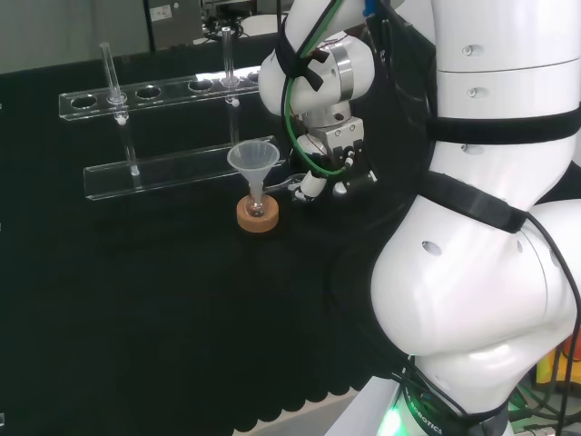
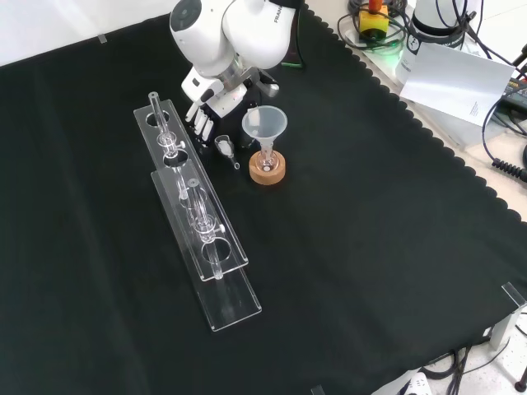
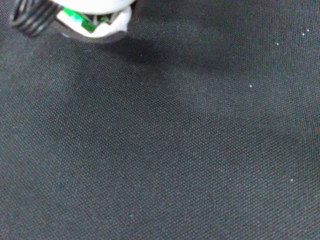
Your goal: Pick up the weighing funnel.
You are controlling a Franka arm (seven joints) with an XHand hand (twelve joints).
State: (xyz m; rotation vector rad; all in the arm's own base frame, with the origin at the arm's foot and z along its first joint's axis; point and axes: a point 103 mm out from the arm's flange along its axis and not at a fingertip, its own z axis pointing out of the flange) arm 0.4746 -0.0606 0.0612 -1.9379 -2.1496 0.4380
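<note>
On the black surface (image 2: 370,247), seen from the front, a clear rack (image 2: 202,222) stands leftmost. At its 1 o'clock the hand (image 2: 210,107) hangs, fingers fairly straight, holding nothing. The weighing funnel (image 2: 224,146) lies at the hand's 5 o'clock, with the funnel (image 2: 264,123) at its 2 o'clock.

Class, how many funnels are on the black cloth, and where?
2. The big clear cone-shaped funnel stands in a small flask on a cork ring. The small clear weighing funnel lies left of it in the front view, by the black and white hand. None seems hidden.
</note>
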